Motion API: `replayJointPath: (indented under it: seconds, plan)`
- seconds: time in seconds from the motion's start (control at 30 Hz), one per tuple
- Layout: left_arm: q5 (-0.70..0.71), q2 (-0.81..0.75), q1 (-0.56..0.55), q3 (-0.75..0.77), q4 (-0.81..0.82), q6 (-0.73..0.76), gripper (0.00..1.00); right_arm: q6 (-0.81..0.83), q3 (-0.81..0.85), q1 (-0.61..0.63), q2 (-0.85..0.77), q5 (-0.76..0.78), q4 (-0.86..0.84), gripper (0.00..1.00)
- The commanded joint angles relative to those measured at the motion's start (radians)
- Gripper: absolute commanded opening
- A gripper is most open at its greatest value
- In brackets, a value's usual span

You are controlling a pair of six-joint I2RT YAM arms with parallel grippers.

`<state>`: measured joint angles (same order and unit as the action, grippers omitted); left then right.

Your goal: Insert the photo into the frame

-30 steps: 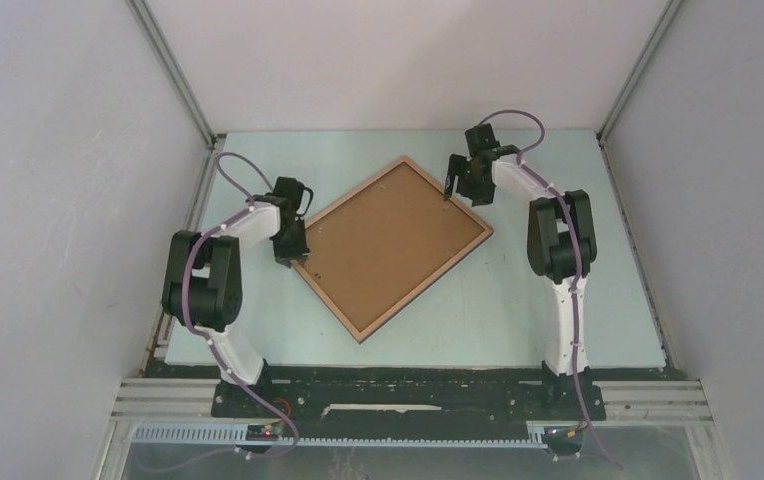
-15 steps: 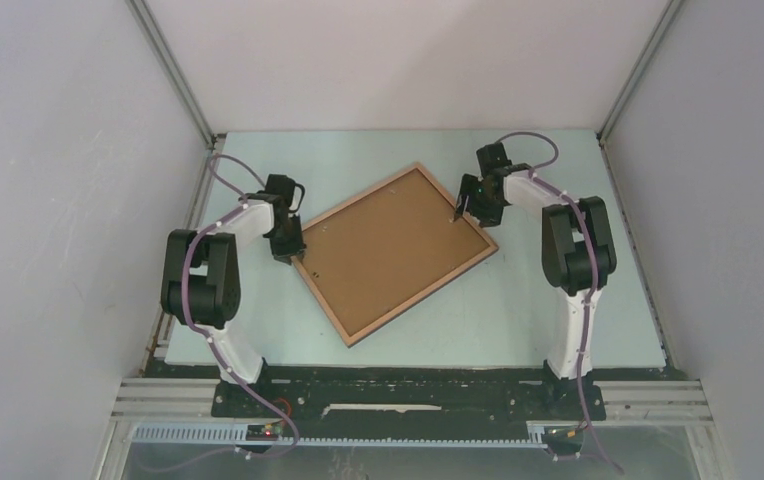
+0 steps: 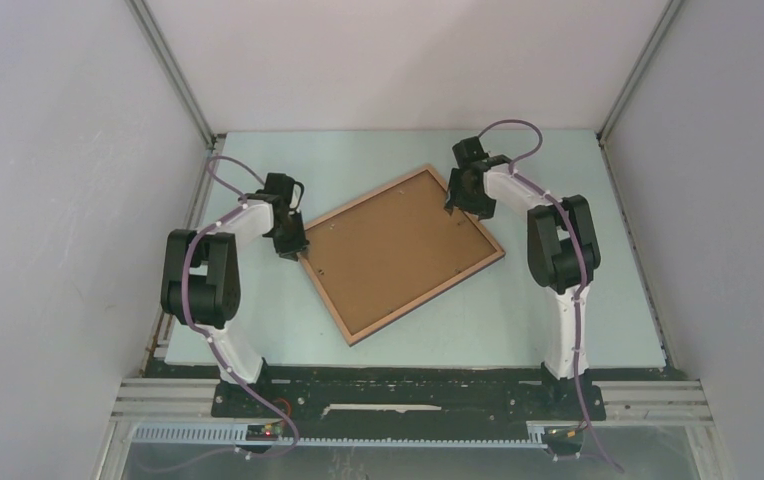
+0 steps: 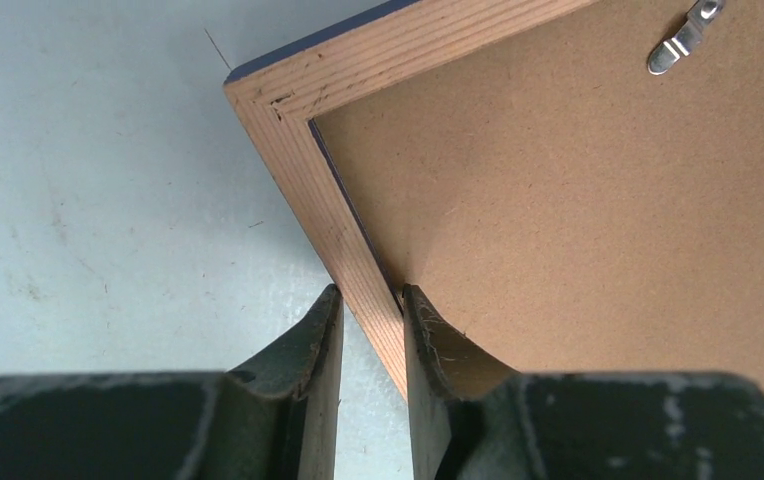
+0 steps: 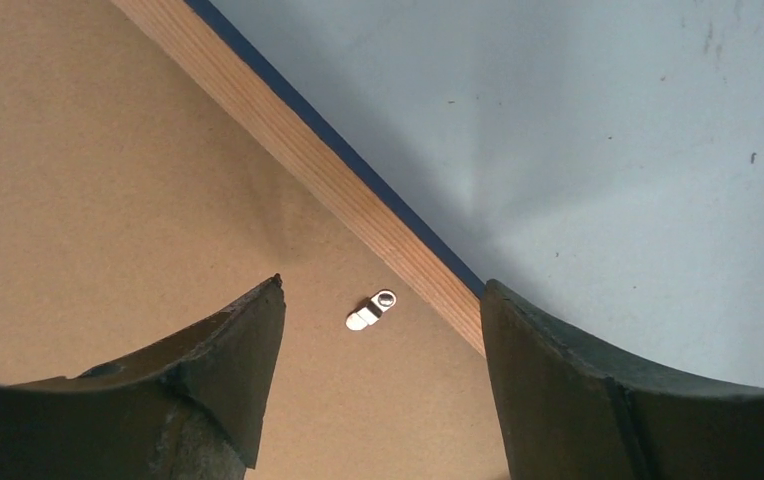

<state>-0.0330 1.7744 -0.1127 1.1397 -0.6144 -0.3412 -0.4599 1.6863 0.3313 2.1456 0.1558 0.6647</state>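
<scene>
L arm: elbow high, forearm reaching fwd-right, wrist pitched down. L gripper (image 4: 368,300) jaws nearly closed, pinching frame (image 4: 283,140) rail, one finger each side. R arm: elbow high, forearm reaching fwd-left, wrist pitched down. R gripper (image 5: 383,292) jaws spread wide, gripping nothing.

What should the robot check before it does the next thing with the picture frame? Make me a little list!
1. Left hand pinching the frame by its side rail: ok.
2. Right hand open: ok.
3. Metal clip lies below the gap between the right hand's fingers: ok.
4. Photo sits inside the frame, brown back up: ok.
5. Clip turned so that it locks the photo in: cannot tell.
</scene>
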Motion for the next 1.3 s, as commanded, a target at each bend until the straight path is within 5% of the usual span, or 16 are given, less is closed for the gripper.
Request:
replayJointPath:
  seconds: [0.0,1.03,1.27]
  plan:
    - [-0.047,-0.020,-0.003,0.012,0.030,-0.017,0.13,-0.022,0.036,0.016,0.019,0.059,0.061,0.75]
    - [-0.033,-0.012,0.019,0.014,0.021,-0.025,0.13,0.041,0.119,0.025,0.089,0.071,0.211,0.71]
    - [-0.037,-0.012,0.020,0.014,0.021,-0.025,0.13,0.047,0.116,0.028,0.085,0.073,0.213,0.60]
